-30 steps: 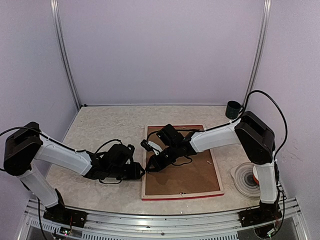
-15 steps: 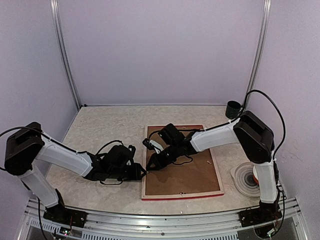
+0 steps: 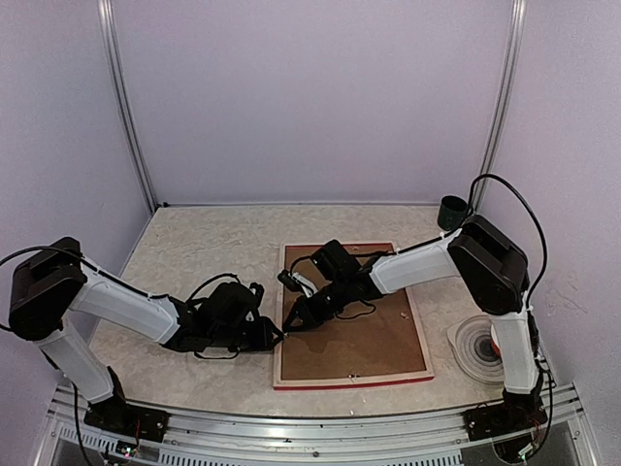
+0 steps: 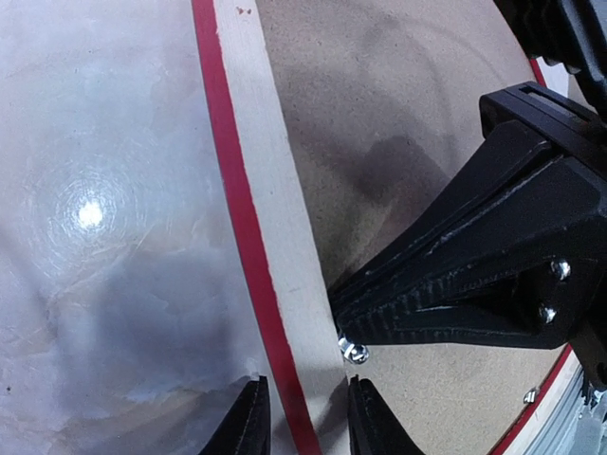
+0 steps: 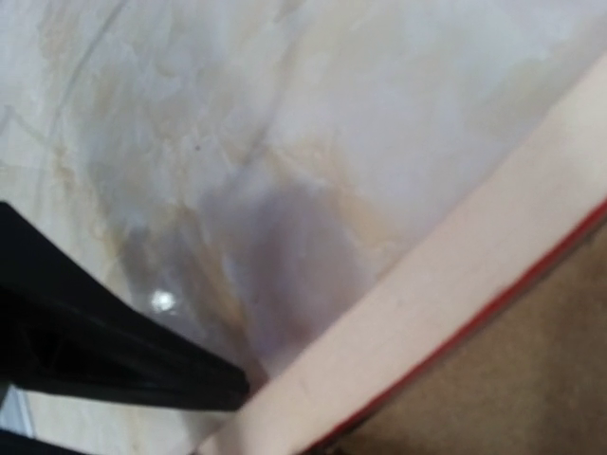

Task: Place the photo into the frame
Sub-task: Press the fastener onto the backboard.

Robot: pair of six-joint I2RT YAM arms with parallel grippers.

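Observation:
The frame (image 3: 352, 381) lies face down right of centre, its pale wood back and red outer edge showing. A brown backing board (image 3: 374, 340) fills it. The photo is hidden. My left gripper (image 3: 280, 335) is low at the frame's left rail (image 4: 256, 190). In the left wrist view it (image 4: 305, 425) straddles that rail, open. One finger (image 4: 248, 422) stands just clear of the red edge and the other rests against the wood. My right gripper (image 3: 290, 325) is shut, its tip (image 4: 353, 313) down on the backing board (image 4: 379, 114) beside the rail. The right wrist view shows mostly bare table beside the rail (image 5: 427, 313), blurred.
A dark green cup (image 3: 452, 212) stands at the back right corner. A round ringed object (image 3: 477, 347) lies at the right edge beside the right arm's base. Small metal tabs (image 3: 351, 375) sit on the frame's near rail. Bare marbled table (image 3: 213, 252) lies left of the frame.
My left gripper's jaws have narrowed around the frame's left rail. The right gripper stays shut on the board, hardly moved.

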